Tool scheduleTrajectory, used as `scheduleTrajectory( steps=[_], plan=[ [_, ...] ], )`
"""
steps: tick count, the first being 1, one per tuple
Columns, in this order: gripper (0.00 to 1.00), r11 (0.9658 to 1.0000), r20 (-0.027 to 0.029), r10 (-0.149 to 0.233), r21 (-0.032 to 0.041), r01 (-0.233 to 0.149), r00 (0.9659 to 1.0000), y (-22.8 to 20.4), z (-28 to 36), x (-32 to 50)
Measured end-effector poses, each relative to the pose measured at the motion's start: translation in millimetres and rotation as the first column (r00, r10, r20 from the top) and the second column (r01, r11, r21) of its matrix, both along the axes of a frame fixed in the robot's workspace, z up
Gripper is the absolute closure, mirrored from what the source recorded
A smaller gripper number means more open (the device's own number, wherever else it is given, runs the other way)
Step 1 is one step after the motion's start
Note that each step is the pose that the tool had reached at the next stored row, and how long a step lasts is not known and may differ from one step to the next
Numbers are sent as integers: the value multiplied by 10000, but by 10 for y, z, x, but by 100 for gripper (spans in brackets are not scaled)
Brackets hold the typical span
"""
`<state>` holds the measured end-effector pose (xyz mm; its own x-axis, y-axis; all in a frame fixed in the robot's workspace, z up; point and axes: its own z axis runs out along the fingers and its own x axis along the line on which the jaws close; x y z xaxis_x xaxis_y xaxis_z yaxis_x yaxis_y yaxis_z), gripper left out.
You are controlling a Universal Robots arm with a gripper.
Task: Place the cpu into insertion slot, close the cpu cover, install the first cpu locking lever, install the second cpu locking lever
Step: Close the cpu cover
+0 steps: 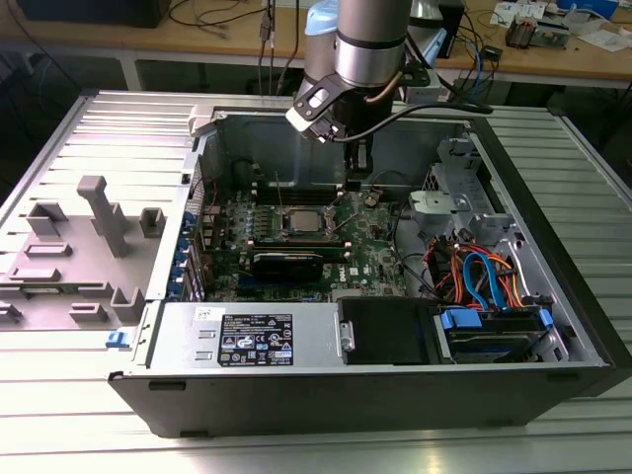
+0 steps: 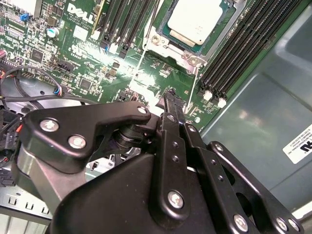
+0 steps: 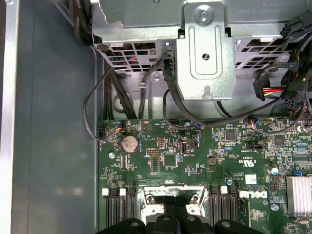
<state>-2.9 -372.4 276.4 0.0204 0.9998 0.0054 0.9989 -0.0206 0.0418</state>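
Inside the open dark metal computer case (image 1: 395, 400), over the green motherboard (image 2: 87, 63), your black two-fingered gripper (image 2: 169, 96) hangs just beside the socket. Its fingers are drawn together to a narrow tip, with nothing visible between them.

The cpu (image 2: 195, 19), the small flat square chip with the dull silver-grey top, already sits in the insertion slot (image 1: 284, 228), the small dark-rimmed square socket between the long black memory slots (image 2: 243, 44). The cpu cover (image 2: 191, 58), the thin silvery metal frame, appears to lie flat around the chip, so you can judge the first two steps done.

Two thin silver wire locking levers run out from the socket toward the gripper. One (image 2: 191, 87) passes right by the fingertip, and the other (image 2: 139, 66) stands farther off. Whether the tip touches the near lever you cannot tell.

The step in hand looks to be the first lever. It calls for you to bear on that slender wire squarely, press it down and sideways under its catch, and keep the tip from slipping onto the board's small components.
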Motion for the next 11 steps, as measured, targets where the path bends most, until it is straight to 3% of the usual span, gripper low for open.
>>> scheduleTrajectory(
  steps=[6,11],
  plan=[
    [89,10000,0,1,0,-1,10000,0,0,2],
    [89,10000,-8,2,1,-2,10000,1,-4,91]
  ],
)
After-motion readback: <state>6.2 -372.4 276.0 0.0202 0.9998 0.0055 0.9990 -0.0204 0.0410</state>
